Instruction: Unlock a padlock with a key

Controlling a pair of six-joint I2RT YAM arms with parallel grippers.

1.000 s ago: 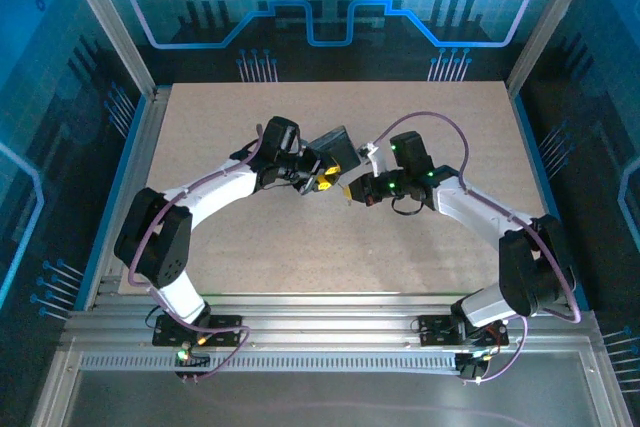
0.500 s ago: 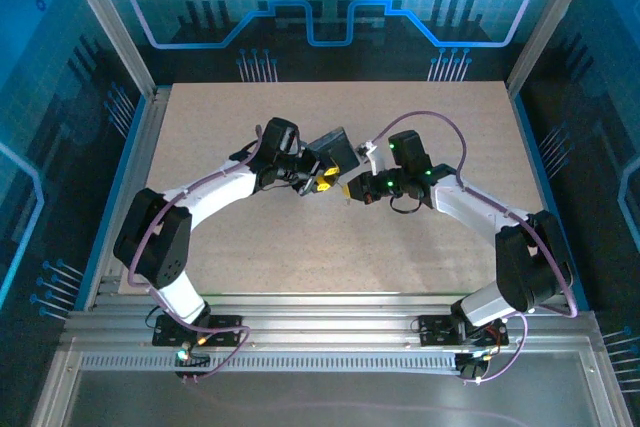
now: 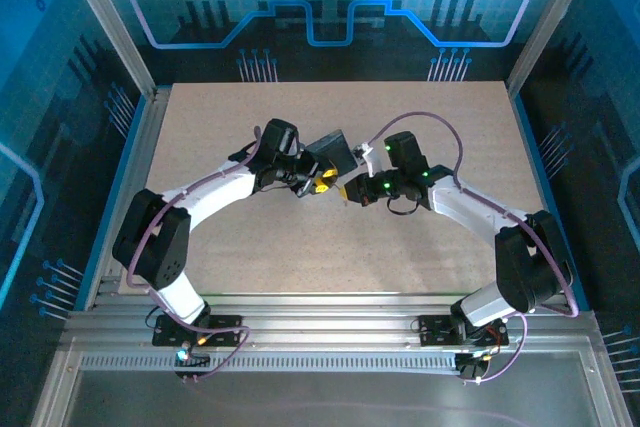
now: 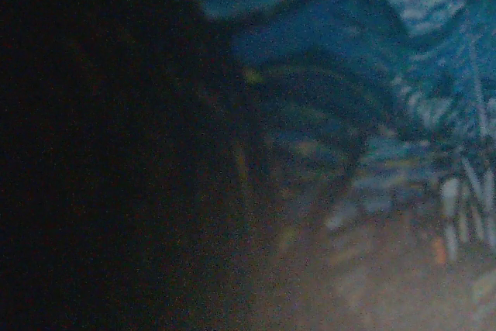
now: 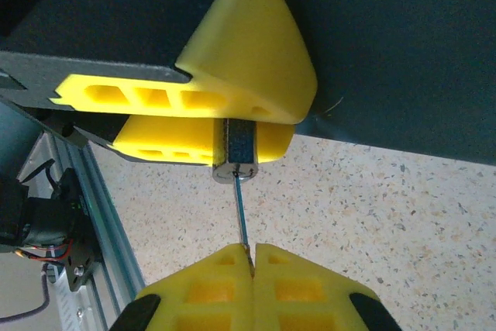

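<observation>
Right wrist view: the right gripper (image 5: 252, 257) has its jaws pressed together on a thin key (image 5: 242, 218), whose tip meets the padlock (image 5: 236, 151) just beyond. The left gripper (image 5: 256, 123) clamps that padlock between partly parted yellow fingers (image 5: 256, 75). From above, key and padlock are too small to tell, and a dark box (image 3: 335, 150) sits beyond the left jaws.

box (image 3: 335, 150) crowds left gripper (image 3: 321, 184), table (image 3: 300, 247) prob. free

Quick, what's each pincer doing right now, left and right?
Left pincer: closed, holding the padlock.
Right pincer: closed, holding the key.
</observation>
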